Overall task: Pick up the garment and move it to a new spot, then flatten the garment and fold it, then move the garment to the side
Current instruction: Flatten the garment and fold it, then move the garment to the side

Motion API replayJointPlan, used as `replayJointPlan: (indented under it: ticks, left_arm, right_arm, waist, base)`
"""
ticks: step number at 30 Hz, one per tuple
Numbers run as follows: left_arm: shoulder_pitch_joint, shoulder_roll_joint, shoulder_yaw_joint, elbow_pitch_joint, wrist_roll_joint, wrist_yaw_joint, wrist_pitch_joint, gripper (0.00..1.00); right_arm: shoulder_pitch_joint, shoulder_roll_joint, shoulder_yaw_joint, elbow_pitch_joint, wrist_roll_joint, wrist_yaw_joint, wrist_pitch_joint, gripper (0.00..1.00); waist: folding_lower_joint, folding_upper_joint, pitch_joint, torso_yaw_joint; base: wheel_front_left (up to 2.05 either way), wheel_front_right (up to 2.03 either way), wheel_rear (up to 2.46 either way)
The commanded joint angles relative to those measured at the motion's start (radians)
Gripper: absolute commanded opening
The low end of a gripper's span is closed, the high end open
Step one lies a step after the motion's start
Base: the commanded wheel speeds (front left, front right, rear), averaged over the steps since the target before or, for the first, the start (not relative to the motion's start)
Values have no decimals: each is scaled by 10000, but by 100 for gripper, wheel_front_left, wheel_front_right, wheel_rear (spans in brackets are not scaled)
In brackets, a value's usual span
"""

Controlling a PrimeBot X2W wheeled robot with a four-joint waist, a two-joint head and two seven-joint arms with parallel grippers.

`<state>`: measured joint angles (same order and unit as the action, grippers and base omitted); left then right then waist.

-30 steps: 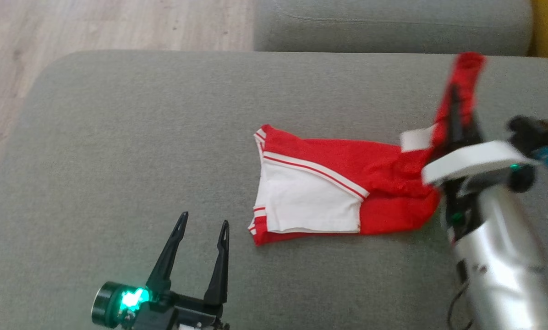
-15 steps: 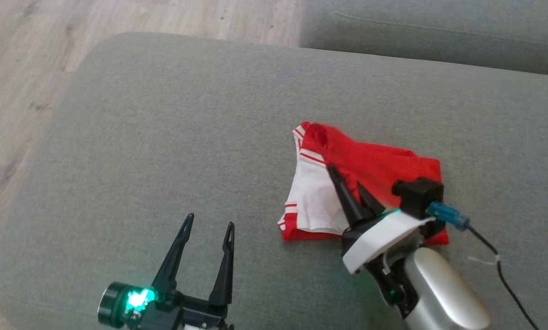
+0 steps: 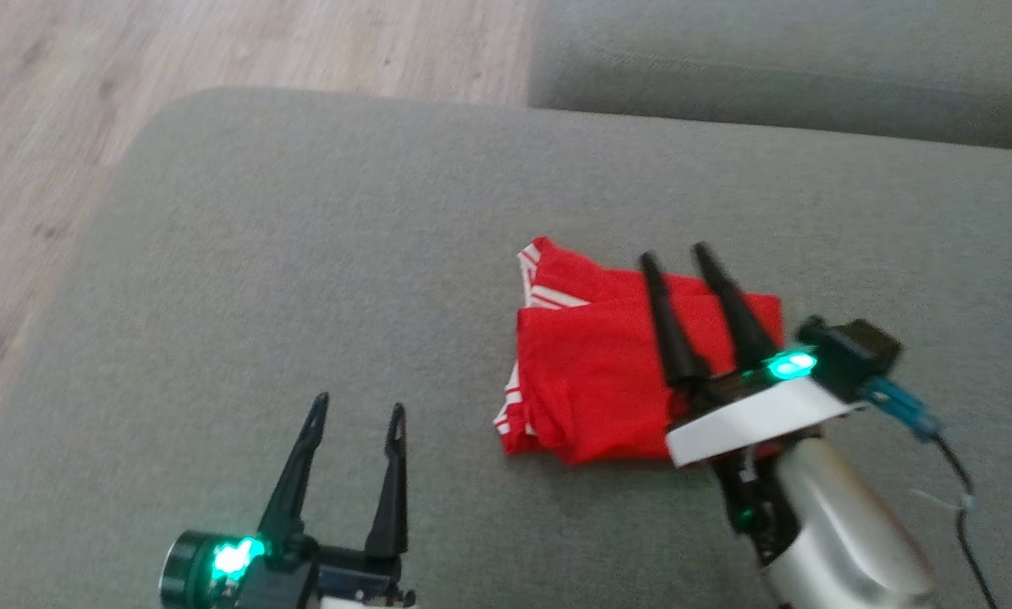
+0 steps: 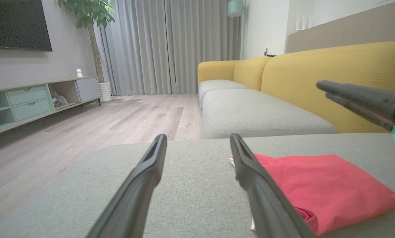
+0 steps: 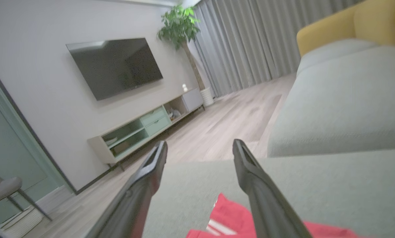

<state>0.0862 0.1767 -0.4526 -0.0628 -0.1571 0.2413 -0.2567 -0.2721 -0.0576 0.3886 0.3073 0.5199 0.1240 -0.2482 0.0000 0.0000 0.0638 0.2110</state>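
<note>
One garment corner behind right gripper

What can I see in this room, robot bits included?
garment: one, red with white stripes, folded on the near cushion
near cushion: one, grey, under the garment
far cushion: one, grey, beyond the near cushion
sofa back: one, yellow, beside the far cushion
floor: one, pale wood, left of the cushions
television: one, black, on the wall
cabinet: one, pale with green drawers, below the television
plant: one, green, beside the curtains
curtains: one set, grey, far wall
left end effector: one, dark, open, left of the garment
right end effector: one, dark, open, above the garment
</note>
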Motion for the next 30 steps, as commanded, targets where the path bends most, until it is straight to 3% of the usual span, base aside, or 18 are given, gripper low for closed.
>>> replayJointPlan:
  ticks: [1, 5, 12, 21, 30]
  left_arm:
    - [-38, -77, 426, -370, 89, 115, -51, 100]
    - [248, -97, 645, -530, 103, 249, -51, 100]
    - [762, -231, 1020, -809, 125, 368, -51, 100]
    - [1849, -329, 1326, -889, 289, 248, -51, 100]
    - [2397, -469, 1774, -893, 413, 54, -51, 100]
  right_arm:
    - [66, 74, -195, -613, -305, 67, -127, 100]
    - [1199, 74, -1446, -1363, -2129, 67, -132, 100]
    - [3373, 74, -2963, -2777, -3131, 67, -134, 100]
    - [5310, 74, -2958, -3305, -3631, 67, -134, 100]
    - [5794, 74, -2697, -3270, -3930, 67, -135, 100]
  waist:
    - [0, 0, -374, -399]
    - [0, 0, -751, -891]
    - [0, 0, -1161, -1447]
    - [0, 0, -1678, -1716]
    - [0, 0, -1812, -1829]
  base:
    - [0, 0, 0]
    - [0, 0, 0]
    - [0, 0, 0]
    - [0, 0, 0]
    - [0, 0, 0]
